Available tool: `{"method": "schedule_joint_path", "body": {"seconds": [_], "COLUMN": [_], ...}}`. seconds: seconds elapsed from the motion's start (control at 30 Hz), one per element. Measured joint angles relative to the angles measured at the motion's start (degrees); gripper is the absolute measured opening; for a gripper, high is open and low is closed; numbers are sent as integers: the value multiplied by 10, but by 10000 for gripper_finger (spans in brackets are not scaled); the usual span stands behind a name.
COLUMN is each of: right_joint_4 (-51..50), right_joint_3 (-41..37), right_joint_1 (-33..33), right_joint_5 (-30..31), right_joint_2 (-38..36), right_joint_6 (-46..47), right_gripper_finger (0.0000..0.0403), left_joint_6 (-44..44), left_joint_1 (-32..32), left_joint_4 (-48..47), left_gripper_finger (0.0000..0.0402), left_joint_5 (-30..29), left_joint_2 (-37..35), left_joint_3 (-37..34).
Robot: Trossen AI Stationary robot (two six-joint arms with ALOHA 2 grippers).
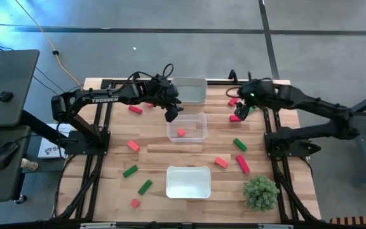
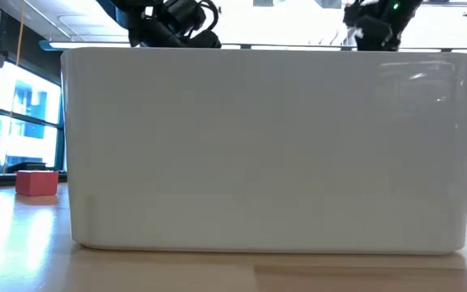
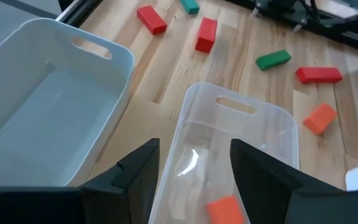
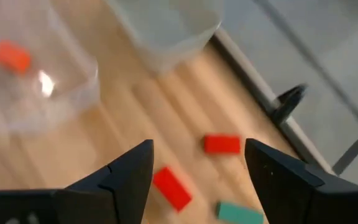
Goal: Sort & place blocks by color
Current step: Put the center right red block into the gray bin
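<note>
An orange-red block (image 1: pixel 181 132) (image 3: pixel 225 208) lies on the floor of the clear middle tray (image 1: pixel 197 120) (image 3: pixel 272 134). My left gripper (image 1: pixel 172 113) (image 3: pixel 194 180) is open and hovers above that tray's left side, holding nothing. My right gripper (image 1: pixel 239 113) (image 4: pixel 197 186) is open above the far right part of the table. Below it lie two crimson blocks (image 4: pixel 221 144) (image 4: pixel 171 188) and a teal block (image 4: pixel 241 213). Other blocks lie flat on the wood: crimson (image 1: pixel 135 109), orange (image 1: pixel 133 145), green (image 1: pixel 129 170) (image 1: pixel 145 186).
A white tray (image 1: pixel 199 91) (image 3: pixel 98 68) sits at the far edge and another (image 1: pixel 199 181) near the front; it fills the low view (image 2: pixel 266 146). On the right lie green (image 1: pixel 240 144), orange (image 1: pixel 221 162) and crimson (image 1: pixel 243 164) blocks. A bushy plant (image 1: pixel 260 193) stands at the near right corner.
</note>
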Motion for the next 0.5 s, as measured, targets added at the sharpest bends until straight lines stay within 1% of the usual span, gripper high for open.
{"method": "schedule_joint_path", "body": {"seconds": [0.1,0.23,0.33,0.5], "right_joint_4": [-19,-29,-36,-59], "right_joint_3": [5,5,5,5], "right_joint_1": [-21,-33,-33,-32], "right_joint_5": [-46,-87,-103,-105], "right_joint_2": [41,90,122,171], "right_joint_6": [-27,-72,-105,-147], "right_gripper_finger": [243,243,243,243], "left_joint_6": [2,2,2,2], "left_joint_1": [0,0,0,0], "left_joint_4": [-8,-10,-10,-10], "left_gripper_finger": [186,186,186,186], "left_joint_5": [0,0,0,0], "left_joint_2": [0,0,0,0], "left_joint_3": [0,0,0,0]}}
